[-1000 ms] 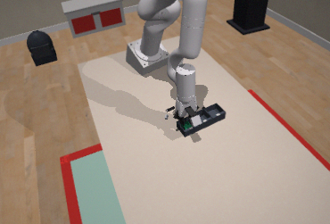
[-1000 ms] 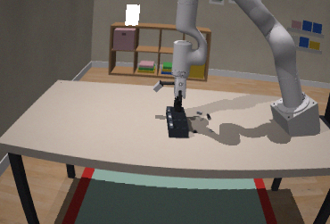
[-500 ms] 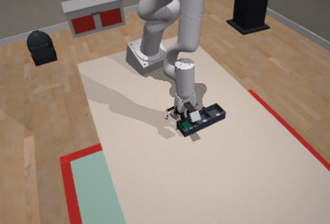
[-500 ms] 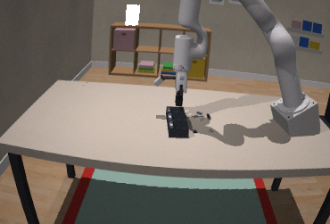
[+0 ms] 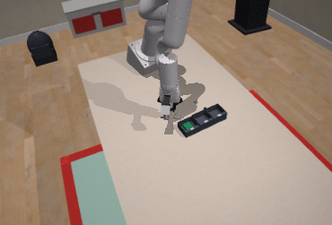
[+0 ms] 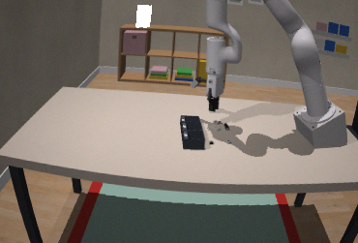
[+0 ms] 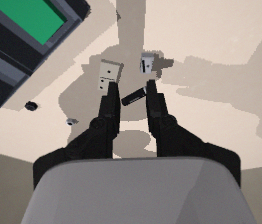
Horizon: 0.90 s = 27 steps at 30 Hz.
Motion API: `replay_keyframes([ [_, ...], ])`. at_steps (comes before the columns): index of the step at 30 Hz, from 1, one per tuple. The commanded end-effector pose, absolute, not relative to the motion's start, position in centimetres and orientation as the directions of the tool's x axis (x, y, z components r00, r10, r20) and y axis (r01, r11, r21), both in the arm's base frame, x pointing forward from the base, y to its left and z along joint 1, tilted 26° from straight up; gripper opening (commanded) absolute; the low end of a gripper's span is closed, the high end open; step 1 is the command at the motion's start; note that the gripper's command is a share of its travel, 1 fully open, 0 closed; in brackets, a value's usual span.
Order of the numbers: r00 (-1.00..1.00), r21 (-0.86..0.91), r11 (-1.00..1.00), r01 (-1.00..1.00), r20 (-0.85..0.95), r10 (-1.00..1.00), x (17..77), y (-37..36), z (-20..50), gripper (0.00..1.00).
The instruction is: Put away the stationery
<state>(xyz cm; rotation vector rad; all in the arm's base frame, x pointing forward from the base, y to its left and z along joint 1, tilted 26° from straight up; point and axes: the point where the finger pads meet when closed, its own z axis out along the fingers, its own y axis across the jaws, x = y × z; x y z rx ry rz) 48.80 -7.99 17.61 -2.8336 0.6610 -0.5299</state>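
Observation:
My gripper (image 5: 167, 116) (image 6: 213, 107) (image 7: 132, 92) hangs above the table just left of the dark three-part bin row (image 5: 214, 110) (image 6: 192, 138) (image 7: 2, 75). Its fingers stand a little apart with nothing between them. A green flat thing (image 5: 188, 125) (image 7: 29, 17) lies in the row's near end compartment. In the wrist view, a small black stick (image 7: 133, 96) lies on the table below, in line with the gap between my fingertips. A pale tile with dots (image 7: 108, 75) and a small grey-white piece (image 7: 147, 62) lie just beyond it.
Two tiny dark bits (image 7: 30, 105) (image 7: 71, 121) lie on the table between the bin row and my fingers. The arm's base (image 5: 141, 58) (image 6: 320, 126) stands at the table's far end. A red line (image 5: 287, 125) lies on the floor past the table's right side.

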Motion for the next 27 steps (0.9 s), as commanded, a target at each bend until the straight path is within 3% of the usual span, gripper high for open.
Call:
replay_keyframes([
  [1,0.778,-0.309,-0.832,-0.461,0.311,-0.546,46.41,-9.57,16.51,0.29],
  [27,0.778,-0.309,-0.832,-0.461,0.311,-0.546,46.81,-9.3,16.71,0.29],
])
